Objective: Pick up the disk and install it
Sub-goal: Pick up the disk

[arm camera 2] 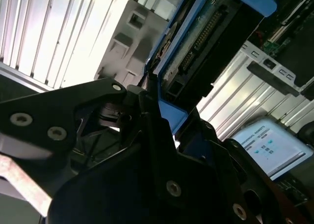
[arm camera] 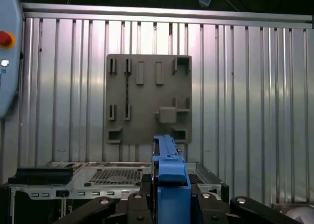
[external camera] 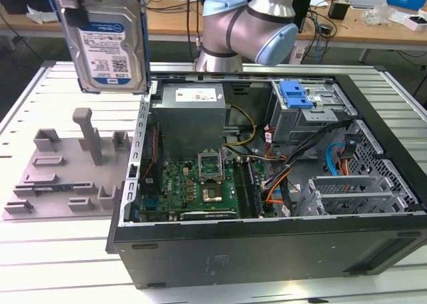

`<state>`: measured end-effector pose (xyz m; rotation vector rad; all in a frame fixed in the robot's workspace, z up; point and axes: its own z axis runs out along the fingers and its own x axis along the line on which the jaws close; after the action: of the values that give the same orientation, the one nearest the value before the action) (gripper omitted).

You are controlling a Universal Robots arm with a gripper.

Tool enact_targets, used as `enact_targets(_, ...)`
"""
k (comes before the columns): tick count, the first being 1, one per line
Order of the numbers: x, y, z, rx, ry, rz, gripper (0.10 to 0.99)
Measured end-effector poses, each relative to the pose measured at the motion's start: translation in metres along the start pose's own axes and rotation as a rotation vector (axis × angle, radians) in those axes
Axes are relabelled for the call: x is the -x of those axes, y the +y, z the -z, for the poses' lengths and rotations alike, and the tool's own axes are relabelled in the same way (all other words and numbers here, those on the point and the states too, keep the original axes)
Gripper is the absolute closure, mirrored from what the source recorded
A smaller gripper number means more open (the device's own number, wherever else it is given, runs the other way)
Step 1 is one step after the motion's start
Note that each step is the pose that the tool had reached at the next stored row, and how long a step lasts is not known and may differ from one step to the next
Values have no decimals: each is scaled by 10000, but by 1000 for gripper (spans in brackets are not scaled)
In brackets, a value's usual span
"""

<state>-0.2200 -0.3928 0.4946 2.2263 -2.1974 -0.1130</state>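
One disk (external camera: 107, 45) hangs upright at five o'clock from the pincer (external camera: 69, 1), which is clamped on its top edge, above the gray plate (external camera: 63, 181) on the desk (external camera: 53, 264).

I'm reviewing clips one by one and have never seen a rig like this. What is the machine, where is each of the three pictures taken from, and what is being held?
The machine is a single robot arm with a gripper at its end. The exterior view comes from a camera off the arm. Both wrist views come from cameras riding on the arm near the gripper. On the ribbed metal table lie a grey fixture plate with upright posts and an open computer case showing its green circuit board. The gripper is shut on the disk, a hard drive in a blue bracket. It is held upright in the air above the plate, at the exterior view's left.
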Motion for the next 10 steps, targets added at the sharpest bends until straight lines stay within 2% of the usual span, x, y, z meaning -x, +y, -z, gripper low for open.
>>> enact_targets(2,-50,-99,7,5,-2,-2,722)
enact_targets(7,-155,-281,23,17,0,-3,722)
enact_targets(8,-202,-345,29,21,-1,-2,722)
enact_targets(10,-259,-418,35,28,-2,-4,722)
